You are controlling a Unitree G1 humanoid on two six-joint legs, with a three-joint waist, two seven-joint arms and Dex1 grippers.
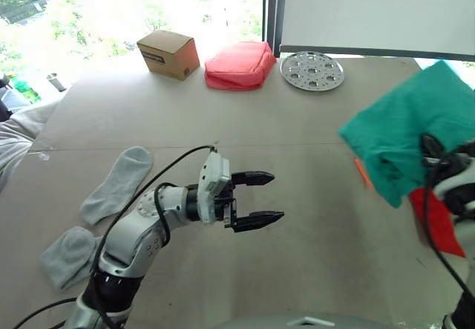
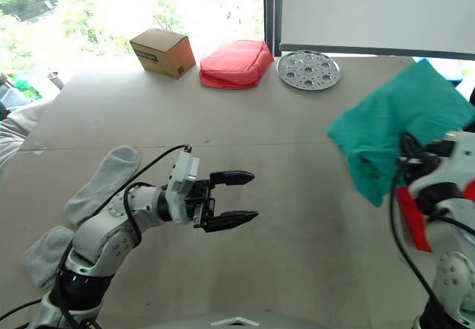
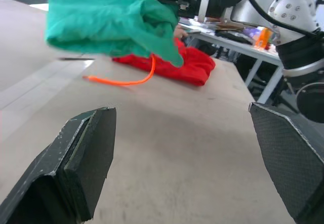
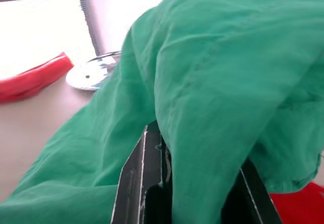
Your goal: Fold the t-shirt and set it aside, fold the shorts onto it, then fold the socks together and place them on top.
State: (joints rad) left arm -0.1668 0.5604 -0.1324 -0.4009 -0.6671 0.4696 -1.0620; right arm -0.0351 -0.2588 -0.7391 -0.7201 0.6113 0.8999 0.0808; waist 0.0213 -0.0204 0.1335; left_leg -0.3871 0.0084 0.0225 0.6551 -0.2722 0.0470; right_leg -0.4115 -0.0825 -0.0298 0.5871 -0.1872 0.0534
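Two grippers are at work over one table (image 1: 297,128). Left gripper (image 1: 260,197): fingers spread apart, holding nothing, poised above bare tabletop near the middle. Right gripper (image 4: 195,193): fingers clamped on the shorts (image 1: 412,132), which hang bunched in the air over the table's right side. One orange drawstring (image 3: 129,80) trails from the shorts down onto the tabletop.

One t-shirt (image 3: 174,64) lies on the table at the right edge, below the raised shorts; only part of it shows, so its fold cannot be judged.

Two socks remain separate on the left side. Sock one (image 1: 119,182) lies stretched out, just beside the left arm. Sock two (image 1: 68,256) lies crumpled nearer the front edge, close to the first; whether they touch cannot be told.

Three other items stand in a row along the far edge: one cardboard box (image 1: 169,53), one coral pouch (image 1: 239,65), one perforated metal disc (image 1: 312,70). One person's sleeve (image 1: 18,132) rests at the left edge.
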